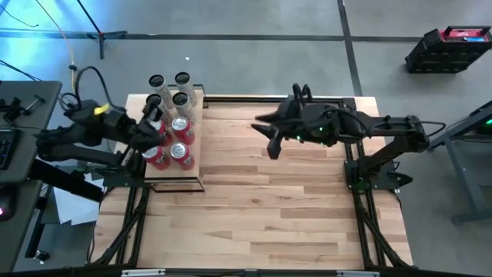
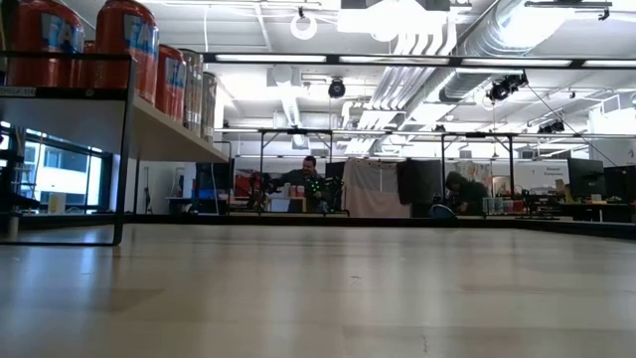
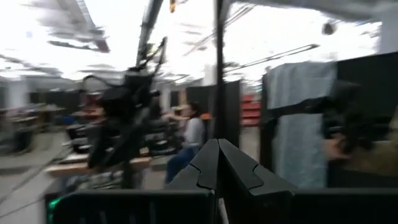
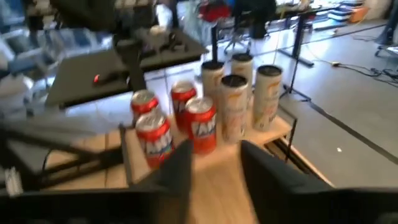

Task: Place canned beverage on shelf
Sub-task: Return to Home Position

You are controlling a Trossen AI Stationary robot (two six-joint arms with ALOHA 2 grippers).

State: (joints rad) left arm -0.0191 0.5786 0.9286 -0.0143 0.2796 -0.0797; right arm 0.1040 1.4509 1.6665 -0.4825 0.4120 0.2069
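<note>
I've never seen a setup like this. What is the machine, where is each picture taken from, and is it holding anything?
It is a robot: a left arm and right arm at a wooden table. One camera looks straight down, one sits at tabletop level, one rides on each wrist. A shelf at the table's left edge carries four red cans and four taller white-yellow cans. The left hand, by the shelf, is shut and empty; the right hand, above mid-table, is open and empty.
</note>
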